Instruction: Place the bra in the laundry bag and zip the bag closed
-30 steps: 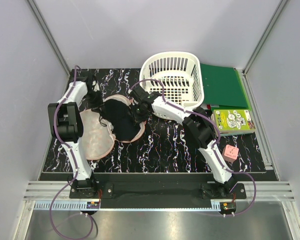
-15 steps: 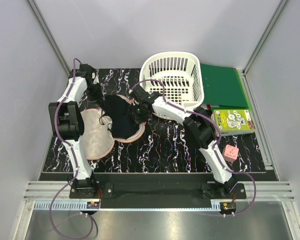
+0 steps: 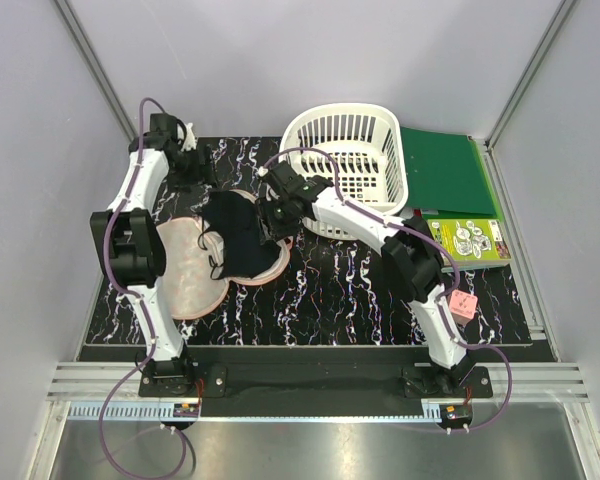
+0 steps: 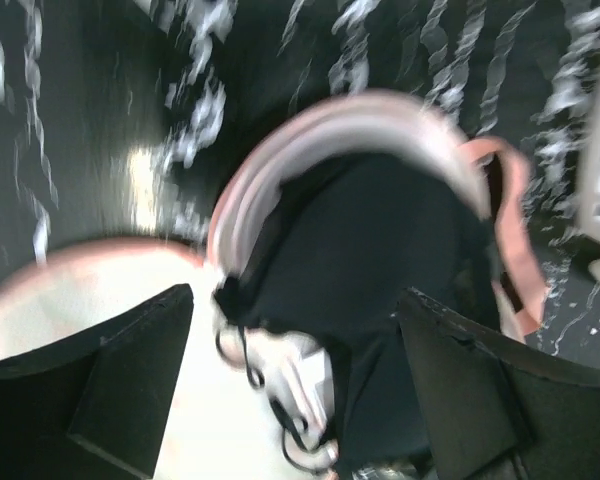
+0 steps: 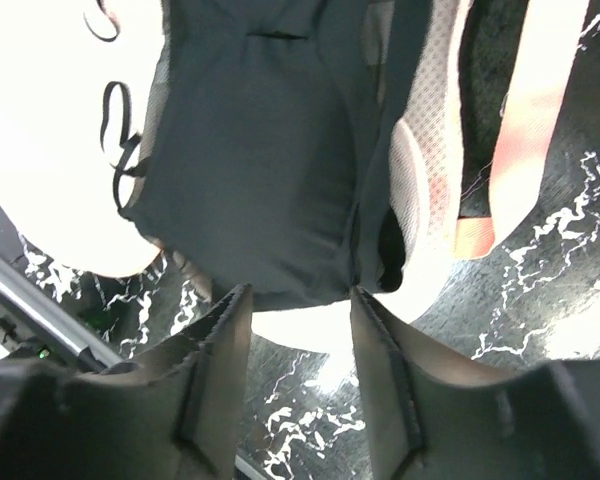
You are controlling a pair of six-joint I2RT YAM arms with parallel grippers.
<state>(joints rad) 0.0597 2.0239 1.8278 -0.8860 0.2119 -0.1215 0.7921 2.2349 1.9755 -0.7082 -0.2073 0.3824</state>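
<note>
Right arm (image 3: 345, 212) stretches leftward, its fingers (image 5: 210, 390) parted above the bra (image 3: 235, 235).

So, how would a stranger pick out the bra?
Start at the white slotted basket on the black marbled table. Left of it lies the opened peach-pink laundry bag. The bra is the black fabric on its right half, the only dark cloth.

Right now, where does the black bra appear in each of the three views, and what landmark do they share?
Top external: the bra is left of centre, on the open laundry bag.
Left wrist: the bra fills the middle, blurred.
Right wrist: the bra fills the upper middle.
Shared landmark: the bag's pink trim, beside the bra in all three.
</note>
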